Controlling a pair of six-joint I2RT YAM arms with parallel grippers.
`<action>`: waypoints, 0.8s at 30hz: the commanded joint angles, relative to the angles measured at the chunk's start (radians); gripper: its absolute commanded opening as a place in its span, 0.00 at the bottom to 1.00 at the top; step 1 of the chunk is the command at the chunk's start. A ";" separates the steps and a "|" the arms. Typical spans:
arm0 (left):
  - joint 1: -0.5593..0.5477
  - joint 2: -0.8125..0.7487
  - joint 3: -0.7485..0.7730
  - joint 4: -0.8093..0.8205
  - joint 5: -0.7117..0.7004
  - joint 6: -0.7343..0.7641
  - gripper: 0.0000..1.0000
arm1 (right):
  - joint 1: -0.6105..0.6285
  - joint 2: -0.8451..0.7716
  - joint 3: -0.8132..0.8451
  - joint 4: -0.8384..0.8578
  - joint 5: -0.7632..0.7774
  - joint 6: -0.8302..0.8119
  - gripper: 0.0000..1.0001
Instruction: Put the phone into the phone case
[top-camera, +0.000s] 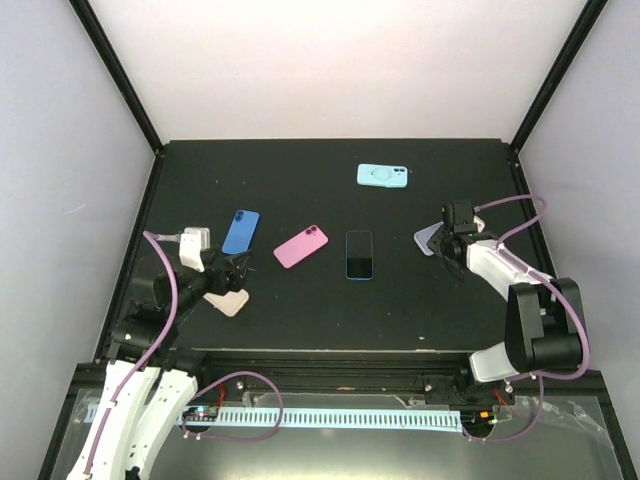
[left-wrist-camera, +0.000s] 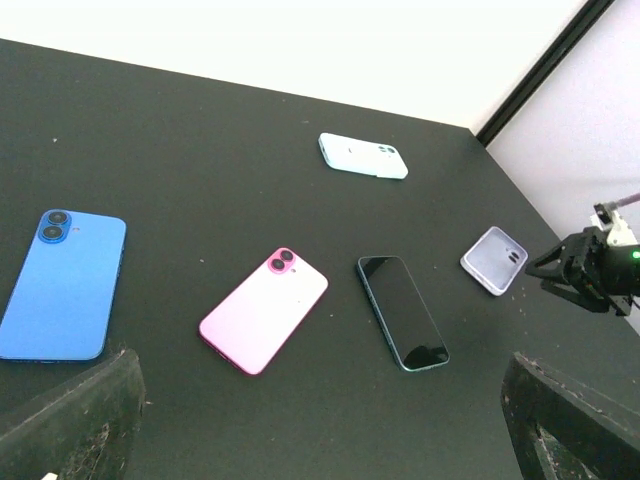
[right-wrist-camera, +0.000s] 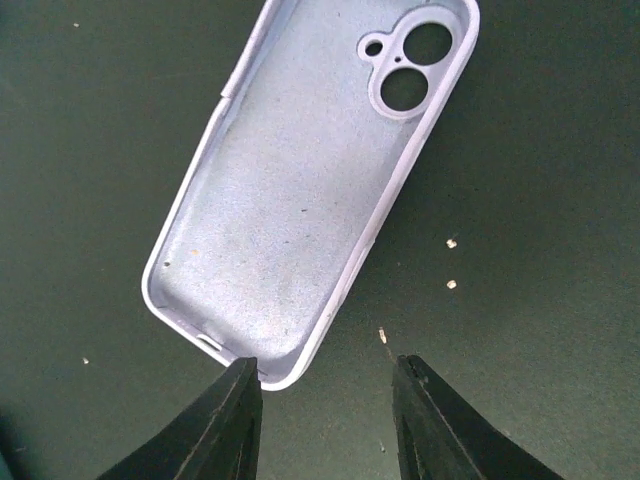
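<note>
Left arm (top-camera: 140, 408) and right arm (top-camera: 495, 262) both show white link shells, black joint housings and lilac cables (top-camera: 168, 322) looping loose alongside; right fingers (right-wrist-camera: 220, 430) matte black and tapered, left fingers (left-wrist-camera: 70, 420) black, scuffed with pale specks; small green LED (left-wrist-camera: 634, 254) lit near the right wrist.

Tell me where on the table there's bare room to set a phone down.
The widest bare patch is the near strip of the table, on the robot's side of the pink phone and the face-up phone. Also free: the far-left area behind the blue phone, left of the light blue case. The middle row is crowded.
</note>
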 joint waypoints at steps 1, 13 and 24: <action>-0.010 -0.014 0.016 0.018 -0.015 0.019 0.99 | -0.012 0.042 0.023 0.046 -0.019 0.062 0.37; -0.016 -0.020 0.015 0.019 -0.019 0.021 0.99 | -0.024 0.136 0.045 0.064 -0.043 0.080 0.33; -0.016 -0.022 0.016 0.016 -0.022 0.023 0.99 | -0.029 0.177 0.044 0.076 -0.055 0.076 0.29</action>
